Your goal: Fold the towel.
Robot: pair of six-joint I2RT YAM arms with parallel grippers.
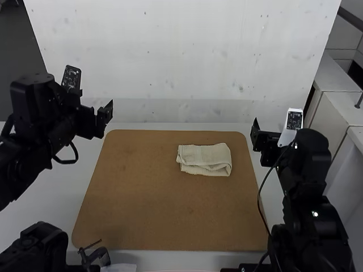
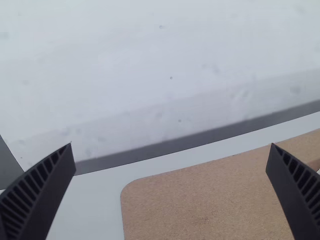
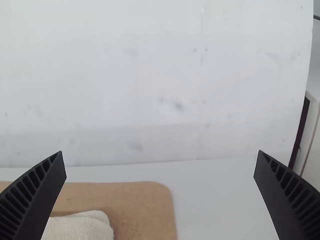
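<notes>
High view looks down over the whole board; nearer, seemingly level wrist views share its far edge.

brown board on white table

It looks like a robotics lab: a left arm and right arm flank a brown board.

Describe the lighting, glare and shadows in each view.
High view: tiny bright glints on the right arm, soft shading in the towel's folds; left wrist view: bright white panel, dark strip along its foot, possibly shadow; right wrist view: panel brightest higher up, greyer near its foot.
</notes>
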